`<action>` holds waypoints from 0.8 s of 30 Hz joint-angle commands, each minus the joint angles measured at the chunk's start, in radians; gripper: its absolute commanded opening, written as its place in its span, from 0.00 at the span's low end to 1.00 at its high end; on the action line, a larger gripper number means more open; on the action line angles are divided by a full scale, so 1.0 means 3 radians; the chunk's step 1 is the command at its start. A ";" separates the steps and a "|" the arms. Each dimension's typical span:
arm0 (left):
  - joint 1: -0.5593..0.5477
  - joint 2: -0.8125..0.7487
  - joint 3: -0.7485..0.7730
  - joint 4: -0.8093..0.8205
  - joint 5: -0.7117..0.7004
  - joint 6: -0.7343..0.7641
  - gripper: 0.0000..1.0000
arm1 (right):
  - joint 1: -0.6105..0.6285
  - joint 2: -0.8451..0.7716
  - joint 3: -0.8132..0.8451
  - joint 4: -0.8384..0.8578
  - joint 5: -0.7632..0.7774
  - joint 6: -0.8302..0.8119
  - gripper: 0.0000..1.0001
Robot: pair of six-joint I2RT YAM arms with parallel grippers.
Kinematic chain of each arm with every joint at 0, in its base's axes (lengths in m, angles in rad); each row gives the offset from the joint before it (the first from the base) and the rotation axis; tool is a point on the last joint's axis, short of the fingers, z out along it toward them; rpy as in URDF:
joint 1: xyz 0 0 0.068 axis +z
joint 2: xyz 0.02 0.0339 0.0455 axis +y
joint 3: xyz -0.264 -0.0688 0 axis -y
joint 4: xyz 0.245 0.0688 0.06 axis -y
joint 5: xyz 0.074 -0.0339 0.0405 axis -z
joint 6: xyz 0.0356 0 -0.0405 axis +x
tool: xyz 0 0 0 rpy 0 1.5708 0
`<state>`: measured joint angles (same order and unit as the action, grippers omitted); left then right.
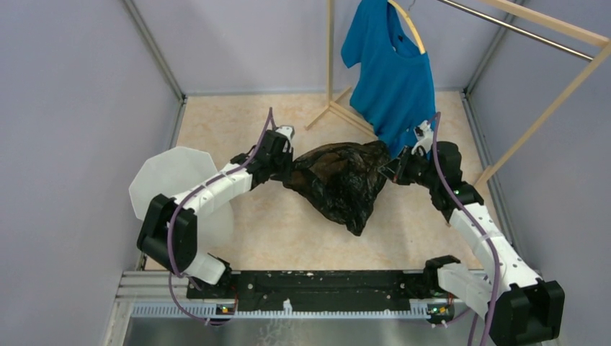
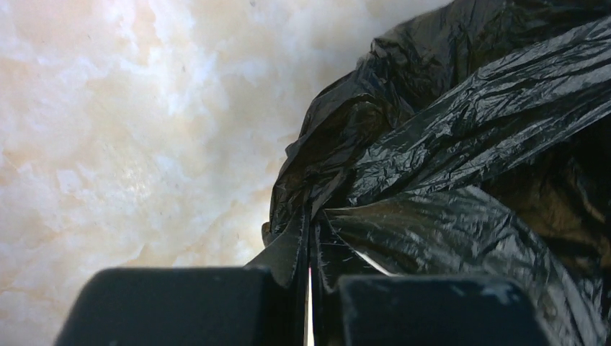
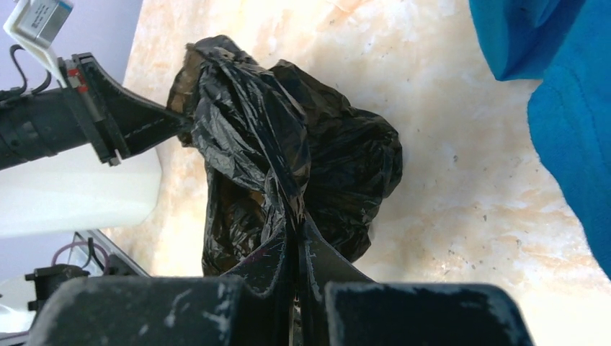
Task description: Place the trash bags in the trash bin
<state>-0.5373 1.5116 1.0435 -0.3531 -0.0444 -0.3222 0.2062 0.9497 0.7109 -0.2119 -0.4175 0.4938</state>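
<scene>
Though vague overhead, trash bag [image 1: 339, 184] tight in left claw [image 2: 310, 249], right claw [image 3: 294, 249].

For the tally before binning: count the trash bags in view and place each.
1. The bag spans the middle of the table, pinched at one end by the left fingers and at the other by the right fingers. More could be bundled inside it.

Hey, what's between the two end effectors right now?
The black trash bag, pinched by the left end effector and right end effector; the top view shows it.
</scene>
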 commanded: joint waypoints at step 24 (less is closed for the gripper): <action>0.0015 -0.1564 -0.0498 -0.0083 0.0181 -0.0373 0.00 | 0.1176 0.0076 0.0003 0.0355 0.0699 0.0023 0.00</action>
<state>-0.5373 1.0599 0.9516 -0.3920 0.0769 -0.4217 0.5499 0.9314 0.7155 -0.1699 -0.2348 0.4904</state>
